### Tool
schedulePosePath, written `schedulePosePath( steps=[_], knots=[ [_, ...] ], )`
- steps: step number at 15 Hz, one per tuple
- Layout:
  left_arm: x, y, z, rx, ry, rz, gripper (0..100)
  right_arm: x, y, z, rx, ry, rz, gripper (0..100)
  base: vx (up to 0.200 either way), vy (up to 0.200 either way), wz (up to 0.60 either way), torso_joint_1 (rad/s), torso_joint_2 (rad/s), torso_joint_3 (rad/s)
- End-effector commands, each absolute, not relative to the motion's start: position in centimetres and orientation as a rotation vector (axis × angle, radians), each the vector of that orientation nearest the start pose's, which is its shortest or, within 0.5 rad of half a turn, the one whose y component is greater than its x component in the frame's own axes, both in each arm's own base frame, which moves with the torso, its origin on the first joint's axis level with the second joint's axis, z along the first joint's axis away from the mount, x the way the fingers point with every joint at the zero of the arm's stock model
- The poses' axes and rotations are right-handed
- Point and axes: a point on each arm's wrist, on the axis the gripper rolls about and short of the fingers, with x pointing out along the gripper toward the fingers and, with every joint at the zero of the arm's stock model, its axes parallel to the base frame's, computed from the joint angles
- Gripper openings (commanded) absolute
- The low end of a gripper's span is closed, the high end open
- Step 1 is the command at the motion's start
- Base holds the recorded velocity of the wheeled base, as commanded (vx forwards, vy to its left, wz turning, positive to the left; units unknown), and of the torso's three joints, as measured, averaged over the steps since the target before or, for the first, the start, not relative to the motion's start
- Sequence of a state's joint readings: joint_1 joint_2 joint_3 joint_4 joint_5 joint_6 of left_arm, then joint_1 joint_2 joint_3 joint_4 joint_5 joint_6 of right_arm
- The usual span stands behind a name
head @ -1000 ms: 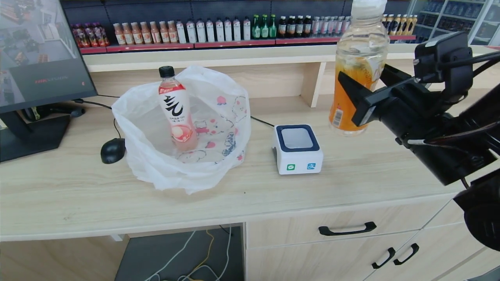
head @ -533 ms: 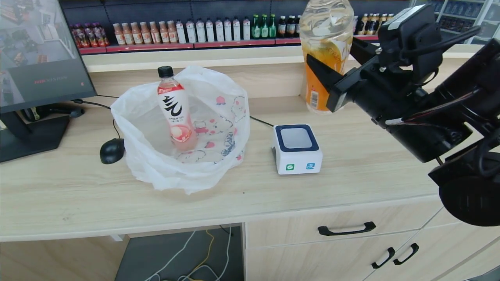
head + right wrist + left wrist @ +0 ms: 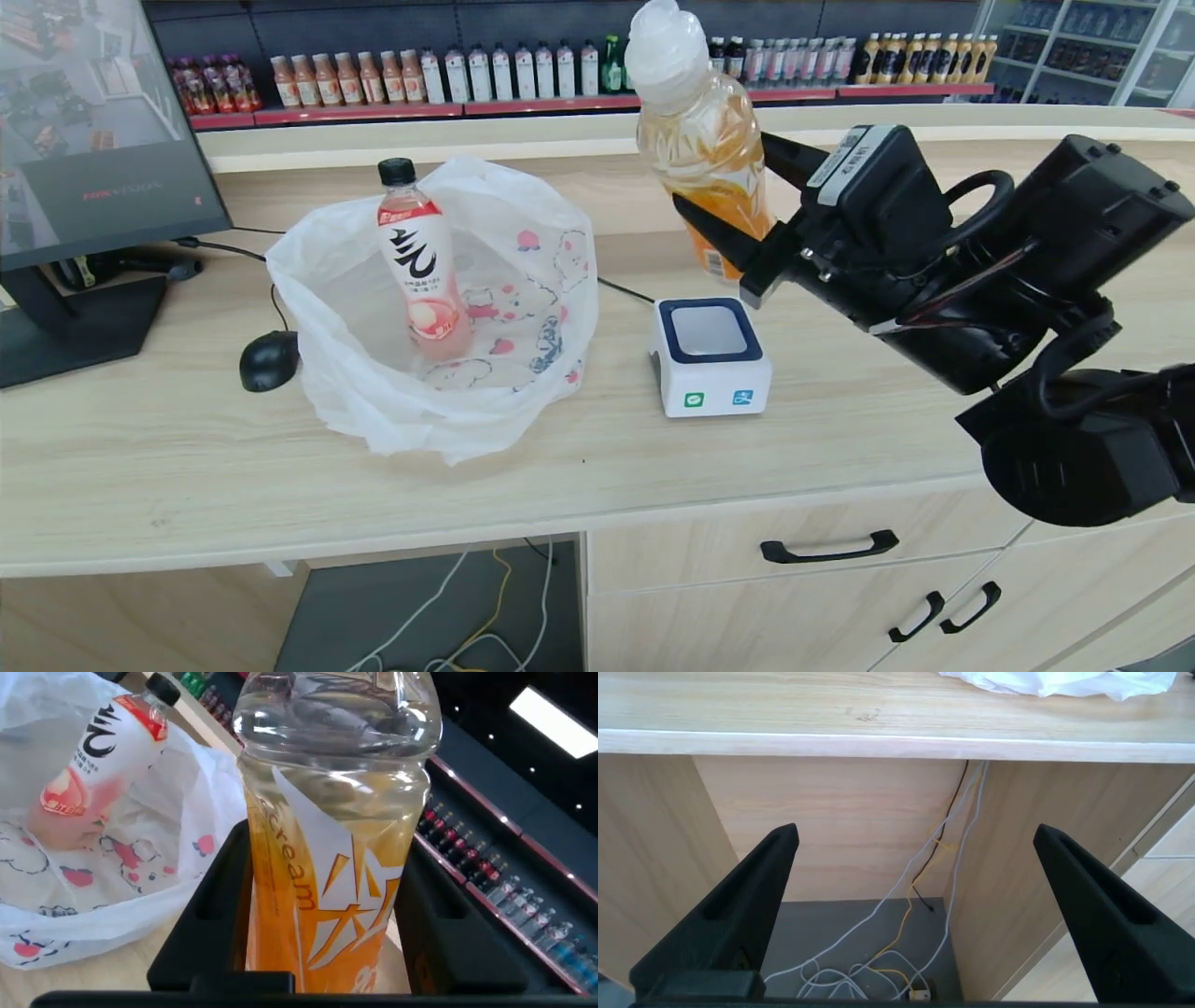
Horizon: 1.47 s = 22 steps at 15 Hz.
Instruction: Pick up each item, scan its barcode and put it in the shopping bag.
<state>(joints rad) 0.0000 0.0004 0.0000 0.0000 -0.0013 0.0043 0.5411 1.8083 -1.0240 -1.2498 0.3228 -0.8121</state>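
Head view puts the clear plastic bottle of orange drink with a white cap up in the air, clear of the light wooden counter and tilted so that its cap leans toward our left. The right gripper pinches it across the lower body, one black finger in front of the label and one behind. In the right wrist view the same bottle sits squarely between the two fingers. The base of the bottle hangs just above and behind the white cube scanner with a dark blue frame around its window. A small pale patch low on the label may be the barcode, and it seems to face us more than the window. We judge the scanning step to be in hand. The next move calls for lowering the bottle and turning that patch to face the window, close but not touching. After that the bottle goes across to our left. There the thin white plastic shopping bag printed with cartoon figures stands open near the scanner, already holding an upright pink drink bottle with a black cap. Setting the orange bottle in beside it will need care not to knock it over. In the left wrist view the left gripper is held out in front of the counter, above the height of its top, fingers spread wide and holding nothing.
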Motion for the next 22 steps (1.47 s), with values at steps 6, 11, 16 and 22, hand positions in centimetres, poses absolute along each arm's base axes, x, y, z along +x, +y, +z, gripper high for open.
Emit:
schedulePosePath(
  steps=[6,11,16,22],
  knots=[
    [-2.3,0.0,7.5,0.005,0.0,-0.002,100,29.5,17.9,24.5,-0.816,-0.84,0.66,0,0.0,0.0,0.0,0.0,0.0,0.0],
    [-2.3,0.0,7.5,0.005,0.0,0.0,100,29.7,16.9,22.9,-0.912,-0.843,0.701,0,0.0,0.0,0.0,0.0,0.0,0.0],
    [-2.3,0.0,7.5,0.005,0.0,-0.002,100,30.1,16.8,22.1,-0.977,-0.883,0.74,0,0.0,0.0,0.0,0.0,0.0,0.0],
    [-2.3,0.0,7.5,0.005,0.0,-0.002,100,30.5,16.6,22.0,-0.996,-0.908,0.757,0,0.0,0.0,0.0,0.0,0.0,0.0]
  ],
)
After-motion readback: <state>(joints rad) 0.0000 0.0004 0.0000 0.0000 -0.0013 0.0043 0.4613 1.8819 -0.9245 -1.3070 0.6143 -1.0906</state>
